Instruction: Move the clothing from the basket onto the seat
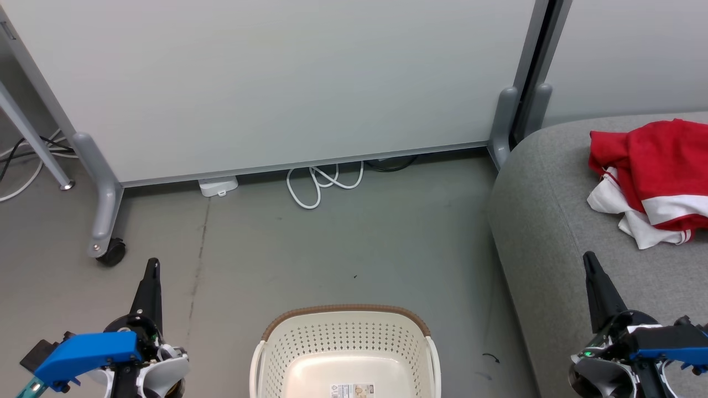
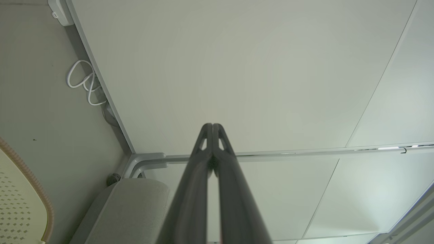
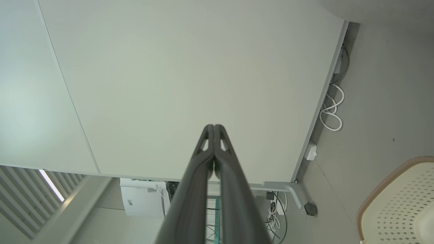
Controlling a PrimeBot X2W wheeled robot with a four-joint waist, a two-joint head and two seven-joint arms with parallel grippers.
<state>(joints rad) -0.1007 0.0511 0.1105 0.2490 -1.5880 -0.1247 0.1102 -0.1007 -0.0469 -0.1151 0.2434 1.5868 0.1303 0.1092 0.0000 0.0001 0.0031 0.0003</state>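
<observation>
Left gripper and right gripper pinched closed, empty — clothing on seat beyond the right's tips; basket looks bare — job seemingly done.

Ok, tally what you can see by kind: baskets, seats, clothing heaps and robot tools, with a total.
Basket: 1
Seat: 1
Clothing heap: 1
Tools: 2, left tool and right tool, both shut
Total: 5

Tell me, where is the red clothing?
In the head view, the clothing lies heaped on the grey seat at the right, beyond the right gripper.
</observation>
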